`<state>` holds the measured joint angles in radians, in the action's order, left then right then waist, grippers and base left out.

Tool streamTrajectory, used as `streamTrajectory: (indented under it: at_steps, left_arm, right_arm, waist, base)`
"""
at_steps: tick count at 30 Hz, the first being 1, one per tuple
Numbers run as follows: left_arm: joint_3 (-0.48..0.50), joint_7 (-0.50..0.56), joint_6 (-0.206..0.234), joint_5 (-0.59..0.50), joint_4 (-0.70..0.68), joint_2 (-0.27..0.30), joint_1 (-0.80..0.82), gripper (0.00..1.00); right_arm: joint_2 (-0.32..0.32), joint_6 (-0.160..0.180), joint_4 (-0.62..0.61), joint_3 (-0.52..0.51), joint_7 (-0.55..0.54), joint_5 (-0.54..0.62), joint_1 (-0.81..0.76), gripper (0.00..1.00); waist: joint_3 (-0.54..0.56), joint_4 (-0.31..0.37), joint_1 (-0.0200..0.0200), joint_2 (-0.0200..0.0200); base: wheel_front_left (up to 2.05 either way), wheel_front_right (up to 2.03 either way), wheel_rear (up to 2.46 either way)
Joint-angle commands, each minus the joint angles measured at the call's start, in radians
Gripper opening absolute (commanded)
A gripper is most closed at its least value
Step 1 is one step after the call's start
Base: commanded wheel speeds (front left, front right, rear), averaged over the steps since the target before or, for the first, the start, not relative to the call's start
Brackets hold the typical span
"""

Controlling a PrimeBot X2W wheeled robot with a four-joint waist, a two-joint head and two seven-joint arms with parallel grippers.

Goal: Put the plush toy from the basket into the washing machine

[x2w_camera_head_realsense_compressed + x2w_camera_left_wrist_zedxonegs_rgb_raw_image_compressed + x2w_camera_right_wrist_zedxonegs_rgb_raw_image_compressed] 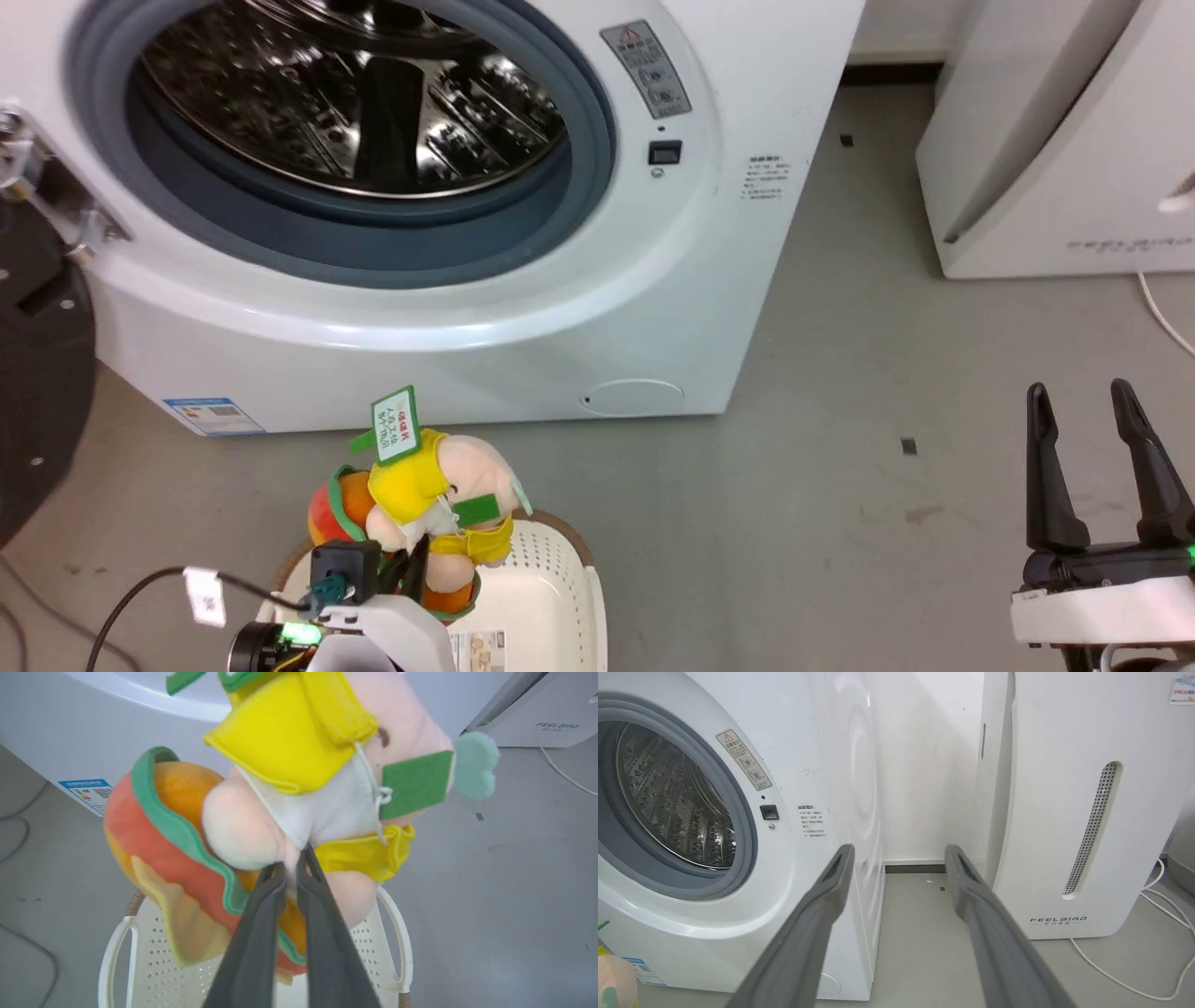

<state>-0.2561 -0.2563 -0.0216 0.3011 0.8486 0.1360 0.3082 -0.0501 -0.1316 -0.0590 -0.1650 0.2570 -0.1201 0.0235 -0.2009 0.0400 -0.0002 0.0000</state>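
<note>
Head view: grips the plush toy (420, 495) in the left end effector (414, 565), clamped tight on a fabric fold, just above the rim of the basket (574, 597) and well short of the washing machine (523, 308). Holds the right end effector (1078, 387) spread apart and empty at lower right, over the floor (840, 420). Risks snagging the wide, floppy load on the grey door seal (588, 140) or knocking it against the machine front on the way into the drum (280, 112). Shows a green-and-white paper tag (396, 426) with red characters, too small to read; likewise a blue label (213, 415) low on the machine front and a warning sticker (646, 67) beside the seal. Left wrist view: pinches only a thin pale fold between the bun layers, so risks a slip and a drop back into the basket or onto the floor during the swing. Reads FEELBIRD on the white appliance (537, 714) at upper right; spots a QR code (103, 792) on the blue label. Right wrist view: reads FEELBIRD low on that appliance; cannot make out the small printed notice (811, 821) or the triangle warning sticker on the machine.
</note>
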Motion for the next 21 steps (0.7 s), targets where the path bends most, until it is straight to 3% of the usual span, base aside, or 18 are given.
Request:
streamTrajectory:
  at_steps: [1, 11, 21]
  left_arm:
    - [0.016, -0.005, 0.009, -0.004, -0.042, -0.006, -0.028, 0.00]
    - [0.087, -0.005, 0.027, -0.062, -0.333, -0.028, -0.121, 0.00]
    - [0.146, -0.005, 0.013, -0.107, -0.529, -0.001, -0.065, 0.00]
  right_arm:
    - [0.000, 0.001, 0.003, -0.002, 0.005, 0.001, -0.013, 1.00]
    - [0.000, 0.001, 0.006, -0.003, 0.005, -0.007, -0.027, 1.00]
    - [0.000, 0.001, -0.006, 0.008, 0.005, -0.021, -0.012, 1.00]
  waist:
    - [0.020, -0.015, 0.0002, 0.0000]
    - [0.049, -0.017, 0.0002, 0.0000]
    - [-0.009, 0.031, 0.0002, 0.0000]
  base:
    - [0.00, 0.00, 0.00]
    - [0.00, 0.00, 0.00]
    - [0.00, 0.00, 0.00]
